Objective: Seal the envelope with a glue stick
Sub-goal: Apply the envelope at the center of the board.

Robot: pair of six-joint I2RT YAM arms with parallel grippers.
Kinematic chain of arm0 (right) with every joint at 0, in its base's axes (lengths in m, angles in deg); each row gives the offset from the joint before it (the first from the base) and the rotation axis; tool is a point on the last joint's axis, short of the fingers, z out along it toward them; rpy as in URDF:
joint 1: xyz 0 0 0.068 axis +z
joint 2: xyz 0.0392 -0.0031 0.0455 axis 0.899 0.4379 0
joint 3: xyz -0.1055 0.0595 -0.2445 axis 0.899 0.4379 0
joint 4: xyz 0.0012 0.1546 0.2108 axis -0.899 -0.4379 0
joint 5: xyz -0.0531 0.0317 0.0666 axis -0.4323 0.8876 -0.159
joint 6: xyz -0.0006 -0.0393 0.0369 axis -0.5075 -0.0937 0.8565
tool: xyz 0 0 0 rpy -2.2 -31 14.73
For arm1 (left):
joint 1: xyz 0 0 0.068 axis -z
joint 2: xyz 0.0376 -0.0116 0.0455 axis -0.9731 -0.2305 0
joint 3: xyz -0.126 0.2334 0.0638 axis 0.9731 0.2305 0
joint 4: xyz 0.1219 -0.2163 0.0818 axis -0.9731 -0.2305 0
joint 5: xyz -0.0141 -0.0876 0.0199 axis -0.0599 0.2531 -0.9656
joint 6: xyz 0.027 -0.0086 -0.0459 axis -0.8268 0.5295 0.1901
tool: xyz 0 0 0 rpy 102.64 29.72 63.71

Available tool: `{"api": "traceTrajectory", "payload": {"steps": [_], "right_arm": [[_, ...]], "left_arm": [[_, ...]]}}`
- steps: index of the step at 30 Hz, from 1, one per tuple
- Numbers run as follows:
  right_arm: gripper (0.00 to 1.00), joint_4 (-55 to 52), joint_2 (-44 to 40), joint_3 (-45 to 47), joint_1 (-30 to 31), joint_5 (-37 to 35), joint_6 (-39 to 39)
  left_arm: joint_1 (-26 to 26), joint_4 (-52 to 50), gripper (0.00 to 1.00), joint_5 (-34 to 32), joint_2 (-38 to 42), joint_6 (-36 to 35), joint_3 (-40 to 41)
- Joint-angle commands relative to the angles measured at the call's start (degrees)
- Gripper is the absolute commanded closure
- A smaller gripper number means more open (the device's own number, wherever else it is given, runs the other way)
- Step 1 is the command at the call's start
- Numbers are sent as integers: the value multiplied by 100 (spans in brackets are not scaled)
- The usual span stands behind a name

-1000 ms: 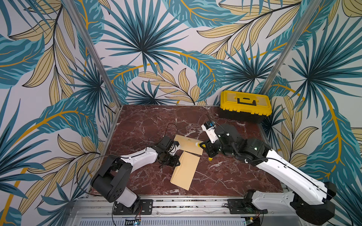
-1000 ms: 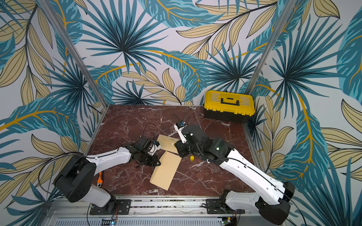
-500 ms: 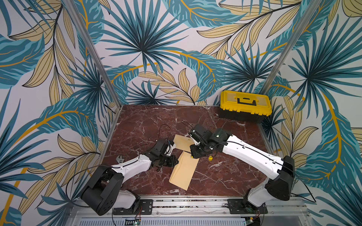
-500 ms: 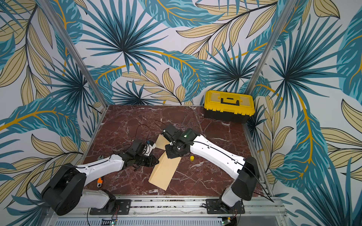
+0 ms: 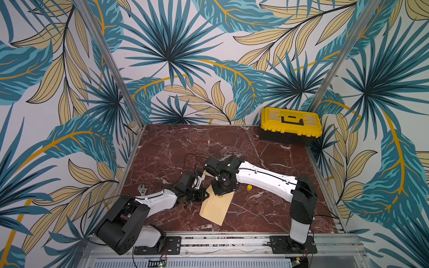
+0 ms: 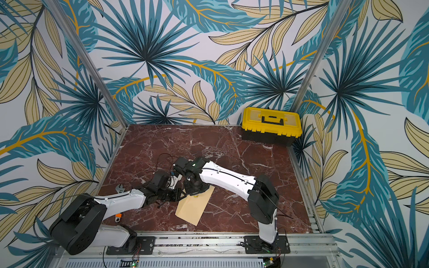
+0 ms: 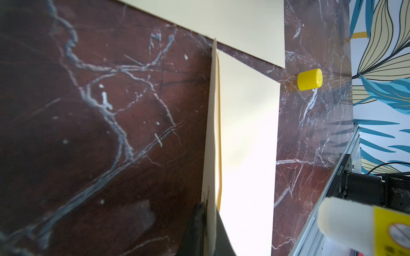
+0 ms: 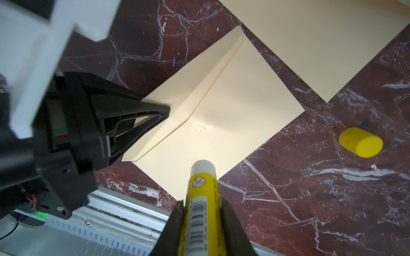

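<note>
Now | my right gripper (image 8: 202,206) is clamping the uncapped glue stick (image 8: 203,188), tip over the envelope (image 8: 233,115) | my left gripper (image 8: 165,112) is pinching its raised flap (image 8: 184,93) | cap (image 8: 360,143) is lying beside | toolbox (image 5: 290,123) is sitting shut

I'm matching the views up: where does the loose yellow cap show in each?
Top view: cap on the marble beside the right arm.
Top view: not seen, likely behind the right arm.
Left wrist: cap past the envelope's corner.
Right wrist: cap lying apart from the envelope.
Shared landmark: the envelope.
</note>
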Motion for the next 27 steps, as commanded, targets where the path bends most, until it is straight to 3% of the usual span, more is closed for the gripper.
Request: {"api": "traceTrajectory", "payload": {"steps": [1,13,22,27], "right_arm": [[100,-281,248,-176,75,-269,240],[100,164,789,-265,106,-294,434],[100,811,770,240,103,-274,570],[100,715,821,278,89,-424,525]], "left_arm": [[-69,407,90,215,-91,77,110],[-210,711,91,426,-161,133,279],[-244,845,94,584,-306,125,306],[-245,802,100,590,-285,107,289]]}}
